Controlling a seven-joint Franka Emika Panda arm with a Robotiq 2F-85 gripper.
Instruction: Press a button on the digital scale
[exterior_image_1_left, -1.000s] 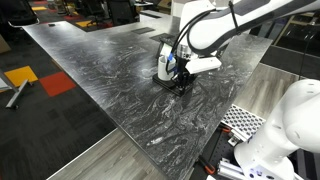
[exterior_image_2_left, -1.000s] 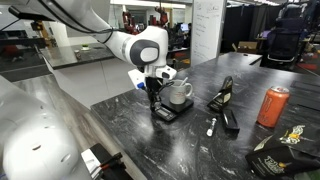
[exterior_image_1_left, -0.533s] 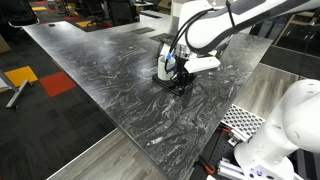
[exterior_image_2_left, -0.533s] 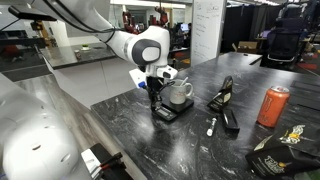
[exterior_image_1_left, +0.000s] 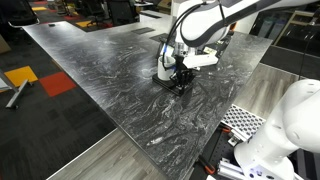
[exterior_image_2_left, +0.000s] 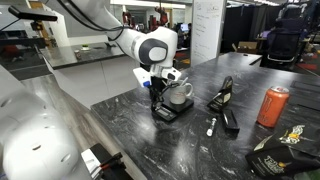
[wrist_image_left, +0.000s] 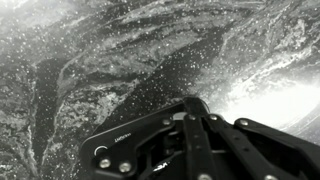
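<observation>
My gripper hangs fingers-down from the arm, low over the dark marbled table, and in the wrist view my fingers look drawn together into one dark point, with no gap between them that I can make out. Directly beneath my tips lies the digital scale, a thin black slab flat on the table; in an exterior view my gripper stands over the scale's edge rather than its middle. I cannot tell whether my tips are actually touching it or are only just above it. The wrist view shows a rounded black corner of the scale beneath my fingers, with grey swirled stone ahead of me and a bright glare off to one side. Just beside me, standing upright on the scale, is a white cup, close to my fingers but not between them; it shows again in an exterior view. Well apart from me on the same table are a white marker lying flat and, farther off, an orange can standing upright. A white perforated pad sits well away from my tips, off the stone top.
</observation>
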